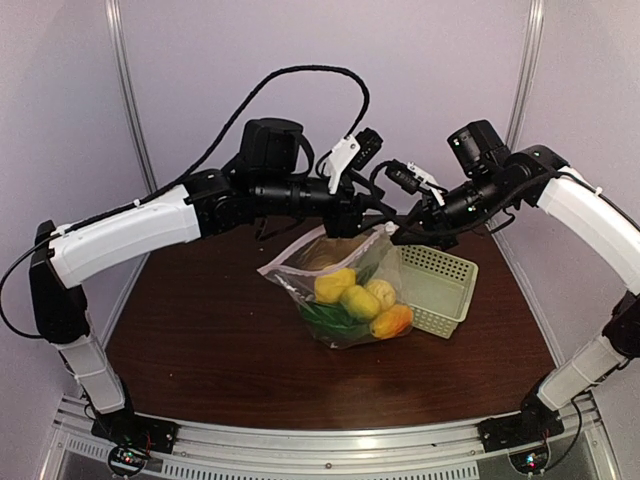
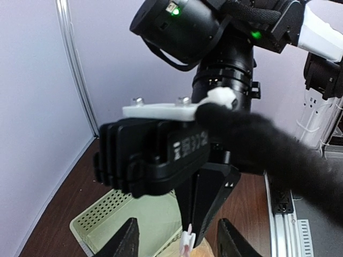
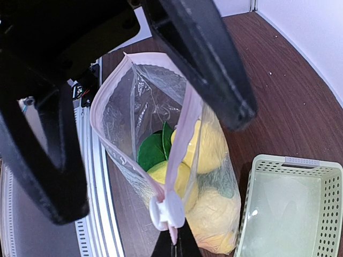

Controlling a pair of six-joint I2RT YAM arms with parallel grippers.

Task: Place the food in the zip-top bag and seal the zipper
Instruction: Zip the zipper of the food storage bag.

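Observation:
The zip-top bag (image 1: 345, 290) hangs over the brown table, its mouth wide open in the right wrist view. Inside lies the food: yellow lemons (image 3: 206, 144), a green piece (image 3: 153, 150) and an orange piece (image 1: 392, 320). The pale pink zipper (image 3: 185, 134) rims the mouth, and its white slider (image 3: 167, 210) sits at the near end. Just behind that slider my right gripper (image 3: 174, 247) is shut on the bag's zipper end. My left gripper (image 2: 179, 243) is open. Its fingers (image 3: 203, 59) straddle the slider (image 2: 187, 238) and the right gripper's tip (image 2: 206, 198) without touching them.
The pale green mesh basket (image 1: 440, 262) stands on the table just right of the bag, with nothing in it (image 3: 300, 160). Both arms meet above the table's middle. White walls enclose the back and sides, and a metal rail runs along the near edge.

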